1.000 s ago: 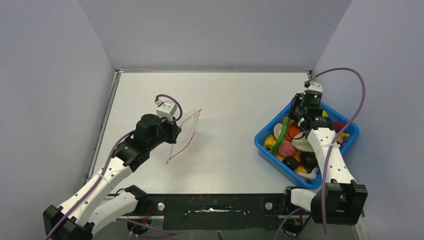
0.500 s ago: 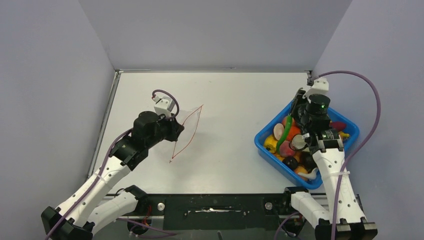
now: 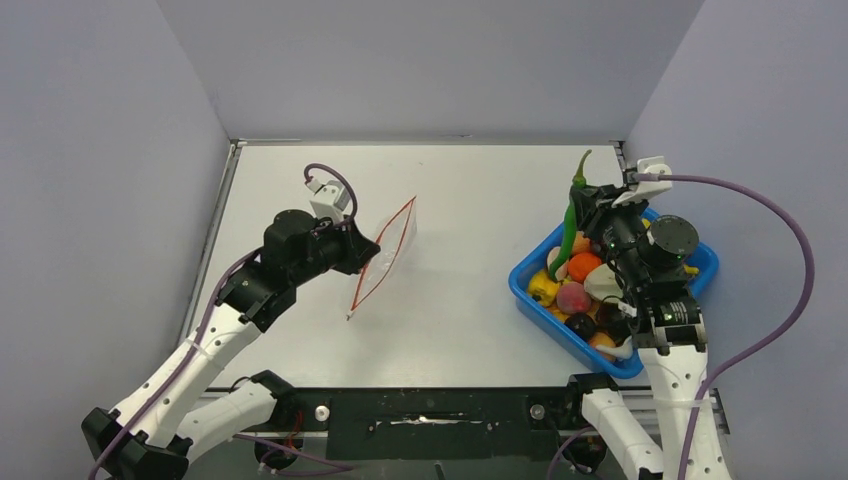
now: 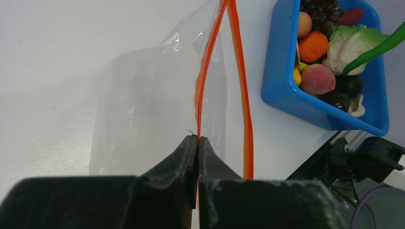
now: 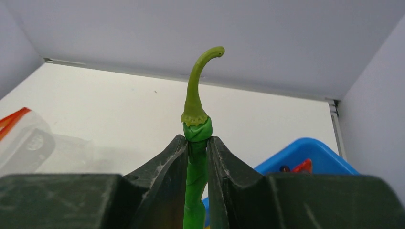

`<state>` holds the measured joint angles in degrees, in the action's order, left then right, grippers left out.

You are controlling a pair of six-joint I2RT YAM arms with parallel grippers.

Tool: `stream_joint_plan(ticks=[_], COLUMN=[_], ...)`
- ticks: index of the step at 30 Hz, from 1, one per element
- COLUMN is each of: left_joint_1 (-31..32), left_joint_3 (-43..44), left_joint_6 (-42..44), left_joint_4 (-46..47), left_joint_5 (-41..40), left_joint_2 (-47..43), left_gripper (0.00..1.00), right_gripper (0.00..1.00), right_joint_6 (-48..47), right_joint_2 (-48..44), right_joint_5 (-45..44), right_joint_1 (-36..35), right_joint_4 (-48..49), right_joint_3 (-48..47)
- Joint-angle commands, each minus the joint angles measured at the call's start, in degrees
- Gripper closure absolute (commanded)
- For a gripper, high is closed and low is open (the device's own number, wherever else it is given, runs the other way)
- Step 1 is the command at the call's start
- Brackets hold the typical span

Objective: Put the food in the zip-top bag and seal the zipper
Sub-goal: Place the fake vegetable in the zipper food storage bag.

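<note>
My left gripper (image 3: pixel 352 252) (image 4: pixel 198 139) is shut on the near lip of the clear zip-top bag (image 3: pixel 385 248) (image 4: pixel 143 100) and holds it raised. The orange-red zipper (image 3: pixel 381 259) (image 4: pixel 239 81) gapes, so the bag's mouth stands open toward the right. My right gripper (image 3: pixel 590 205) (image 5: pixel 197 140) is shut on a long green chili pepper (image 3: pixel 573 212) (image 5: pixel 197 109), lifted above the blue bin, stem pointing up. The other food (image 3: pixel 583 285) (image 4: pixel 329 62), grapes, lettuce leaf, orange, yellow and red pieces, lies piled in the bin.
The blue bin (image 3: pixel 528 295) (image 4: pixel 282 81) stands at the right side of the white table, close to the right wall. Grey walls close in the table at left, back and right. The arm bases and a black rail (image 3: pixel 430 415) sit at the near edge.
My right gripper has lifted the green chili up out of the bin and tilted it upright. My left gripper has raised the bag slightly and moved it a little right.
</note>
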<state>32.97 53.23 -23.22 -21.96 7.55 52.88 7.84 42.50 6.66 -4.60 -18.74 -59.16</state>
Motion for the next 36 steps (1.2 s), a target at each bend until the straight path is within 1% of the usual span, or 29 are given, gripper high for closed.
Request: stream_joint_plan(ticks=[1, 7, 12, 16, 19, 22, 24, 32, 36], left_joint_1=[0.31, 0.33, 0.27, 0.32, 0.30, 0.32, 0.26, 0.27, 0.24], left_joint_3=[4.04, 4.20, 4.25, 4.25, 4.33, 4.17, 4.00, 3.66, 2.91], left_joint_6=[-1.29, -1.72, -2.16, -2.44, -2.49, -2.68, -2.91, -3.14, -3.14], left_joint_4=[1.42, 2.27, 3.23, 3.96, 4.10, 4.11, 4.25, 4.55, 4.60], left_joint_5=[4.06, 5.60, 7.52, 9.13, 9.84, 10.18, 10.44, 10.90, 10.90], left_joint_2=[0.76, 1.01, 1.81, 2.22, 2.52, 2.52, 2.33, 1.56, 1.06], left_gripper=[1.00, 1.00, 1.00, 1.00, 1.00, 1.00, 1.00, 1.00, 1.00], right_gripper=[0.88, 0.89, 0.89, 0.90, 0.90, 0.91, 0.91, 0.91, 0.92], right_joint_6=[-0.36, 4.76, 9.92, 13.85, 15.42, 15.54, 14.16, 3.69, -1.58], right_joint_2=[-1.59, -1.05, -0.06, 0.93, 2.35, 3.47, 4.53, 11.71, 15.06], right_joint_5=[10.87, 19.39, 27.81, 29.95, 31.00, 30.57, 29.49, 22.41, 20.85], right_joint_1=[-0.41, -0.47, -1.11, -2.78, -5.02, -8.75, -12.46, -29.07, -34.97], right_joint_4=[8.65, 14.65, 23.64, 30.82, 34.02, 37.67, 39.80, 40.66, 41.48], right_joint_3=[-2.57, -1.40, 0.15, 0.93, 0.99, 1.72, 1.86, -3.07, -6.27])
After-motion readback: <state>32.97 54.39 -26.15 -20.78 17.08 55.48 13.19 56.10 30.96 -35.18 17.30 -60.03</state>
